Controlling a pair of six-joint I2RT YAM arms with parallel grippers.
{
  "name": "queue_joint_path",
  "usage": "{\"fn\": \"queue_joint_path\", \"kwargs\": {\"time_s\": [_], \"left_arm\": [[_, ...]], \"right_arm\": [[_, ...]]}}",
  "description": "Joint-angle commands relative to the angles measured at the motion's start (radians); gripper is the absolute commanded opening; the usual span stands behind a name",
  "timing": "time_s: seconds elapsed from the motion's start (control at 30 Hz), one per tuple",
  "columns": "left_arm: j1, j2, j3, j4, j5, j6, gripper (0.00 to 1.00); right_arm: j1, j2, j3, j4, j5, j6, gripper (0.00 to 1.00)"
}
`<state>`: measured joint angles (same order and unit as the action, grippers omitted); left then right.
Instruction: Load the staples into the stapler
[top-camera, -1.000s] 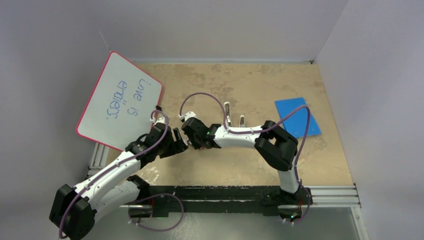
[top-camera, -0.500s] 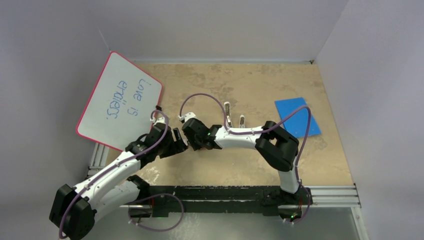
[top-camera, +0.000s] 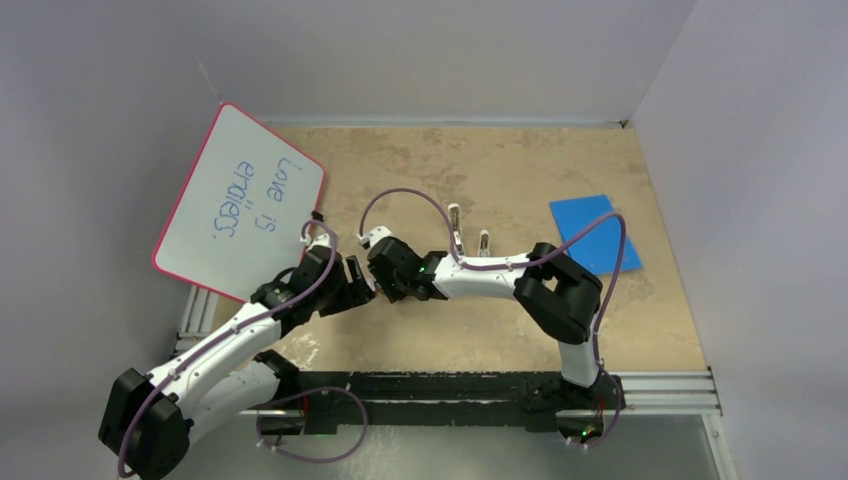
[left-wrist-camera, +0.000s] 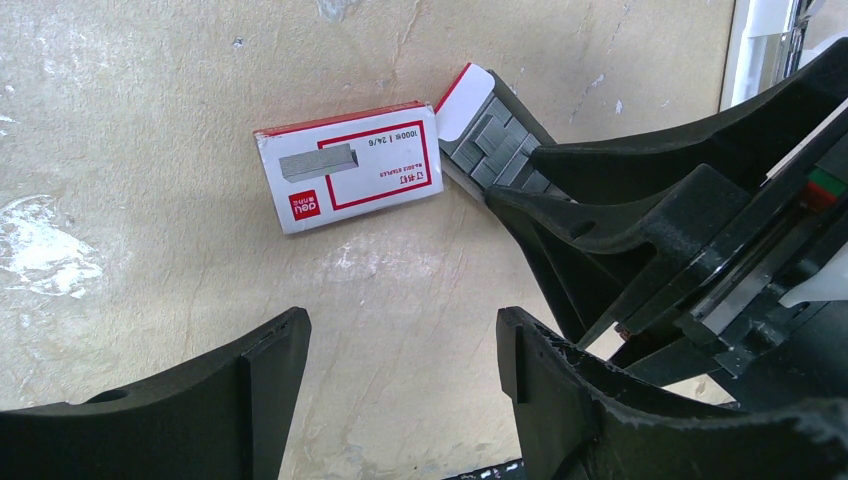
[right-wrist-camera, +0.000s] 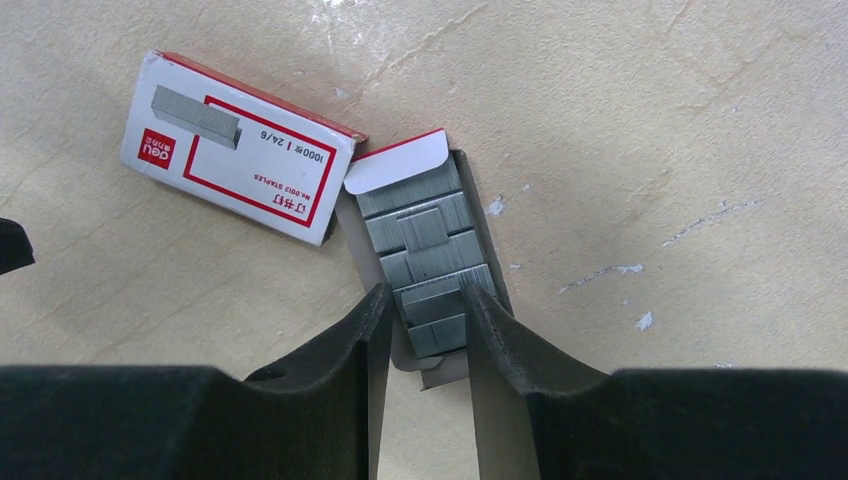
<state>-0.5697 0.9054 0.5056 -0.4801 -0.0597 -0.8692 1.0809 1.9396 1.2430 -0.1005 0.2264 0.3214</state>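
Both fingers of the right pincer (right-wrist-camera: 425, 320) straddle the staples (right-wrist-camera: 425, 250), their long axis running between them.

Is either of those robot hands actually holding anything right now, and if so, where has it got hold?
The left gripper is open and empty. The right gripper has its fingers either side of the near end of the staples in their tray; whether they are gripped yet cannot be told.

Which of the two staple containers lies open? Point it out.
The inner tray, with bare grey staples showing, between the right end effector's fingers. The red-and-white box beside it is closed.
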Motion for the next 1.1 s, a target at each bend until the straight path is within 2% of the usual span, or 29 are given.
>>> {"fn": "queue_joint_path", "kwargs": {"time_s": [0.0, 0.3, 0.8, 1.07], "left_arm": [[0.004, -0.01, 0.024, 0.018, 0.0, 0.018, 0.68], [0.004, -0.009, 0.023, 0.017, 0.001, 0.018, 0.68], [0.004, -0.007, 0.019, 0.023, 0.006, 0.016, 0.68], [0.005, -0.01, 0.016, 0.033, 0.008, 0.02, 0.68]], "right_arm": [[0.004, 0.001, -0.025, -0.053, -0.047, -0.016, 0.33], [0.005, -0.007, -0.002, -0.048, 0.006, 0.004, 0.23], [0.004, -0.18, -0.04, -0.012, 0.011, 0.04, 0.23], [0.004, -0.26, -0.111, -0.193, -0.04, 0.062, 0.24]]}}
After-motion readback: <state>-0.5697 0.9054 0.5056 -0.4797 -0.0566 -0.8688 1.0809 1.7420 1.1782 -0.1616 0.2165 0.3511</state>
